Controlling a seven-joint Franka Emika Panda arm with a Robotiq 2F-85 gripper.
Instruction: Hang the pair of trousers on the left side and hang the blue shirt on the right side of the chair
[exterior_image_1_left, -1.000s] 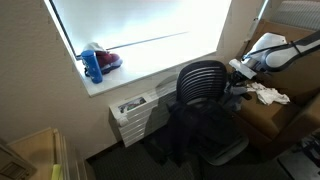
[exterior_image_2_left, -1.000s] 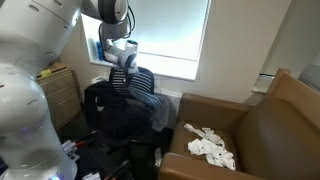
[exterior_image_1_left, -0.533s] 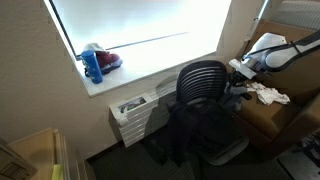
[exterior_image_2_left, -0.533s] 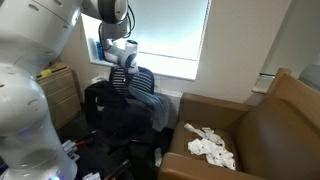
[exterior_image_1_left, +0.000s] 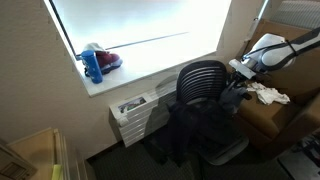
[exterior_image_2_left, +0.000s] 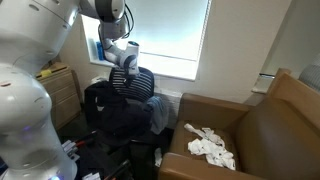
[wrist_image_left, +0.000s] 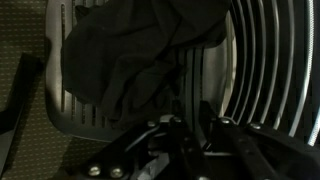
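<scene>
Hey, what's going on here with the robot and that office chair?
A robot arm is draping clothes over the black office chair. Its gripper is at the top of the mesh back. The dark trousers hang over one side and the grey-blue shirt over the other. Whether the jaws are gripping any cloth can't be told. A white cloth lies on the brown armchair beside it.

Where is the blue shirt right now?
In an exterior view the blue shirt hangs on the side of the chair nearest the brown armchair, with the pair of trousers draped on the opposite side.
</scene>
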